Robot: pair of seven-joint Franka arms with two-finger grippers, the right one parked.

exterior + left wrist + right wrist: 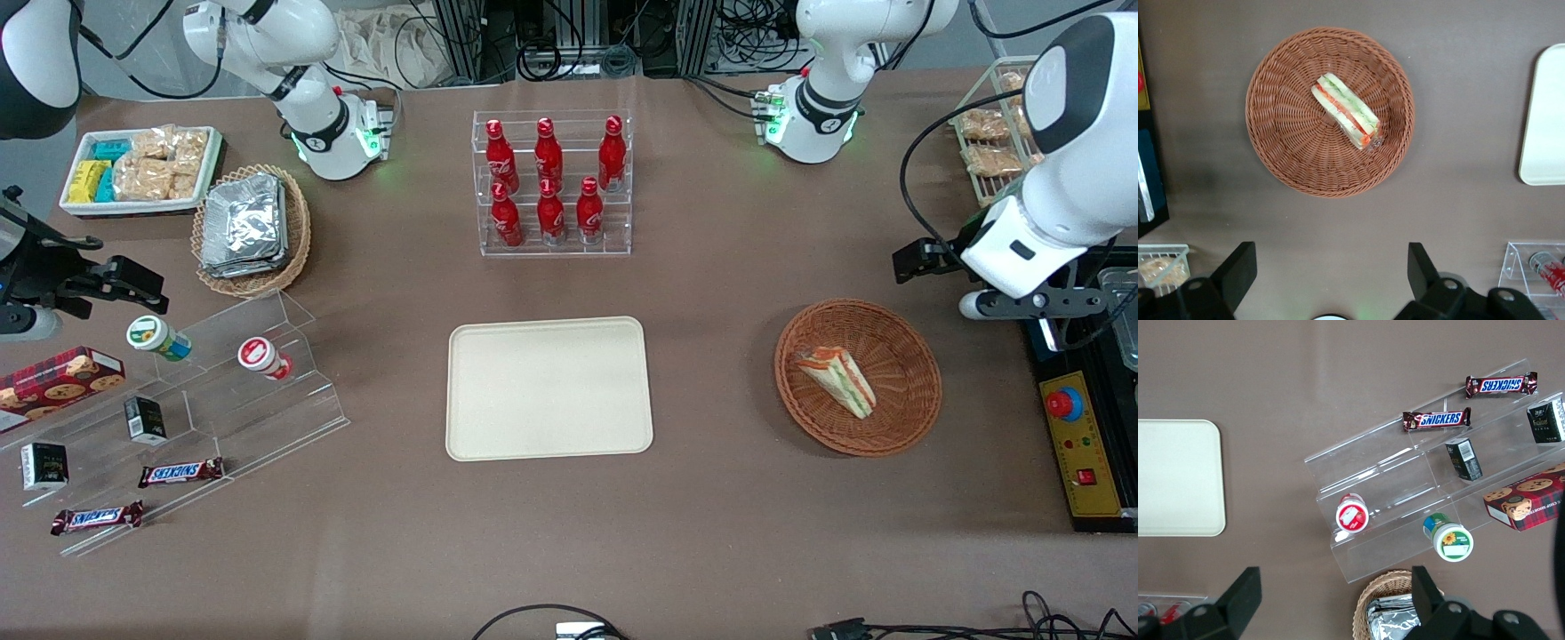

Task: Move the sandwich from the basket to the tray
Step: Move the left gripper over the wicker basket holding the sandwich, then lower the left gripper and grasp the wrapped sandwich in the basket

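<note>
Sandwich (1345, 111) lies in the basket (1291, 167), well apart from the wide-open, empty jaws.

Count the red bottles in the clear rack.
6 red bottles in the clear rack: three on the upper step, three on the lower. The gripper hangs open above the basket.

White glossy left arm (1058, 169), black joint bands, black cable loops, green base LEDs, black two-finger claw (1331, 273), fingers spread.

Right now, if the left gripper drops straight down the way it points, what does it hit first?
Probably bare table, just short of the basket; the open gripper is not yet over the sandwich. Depth unclear.
</note>
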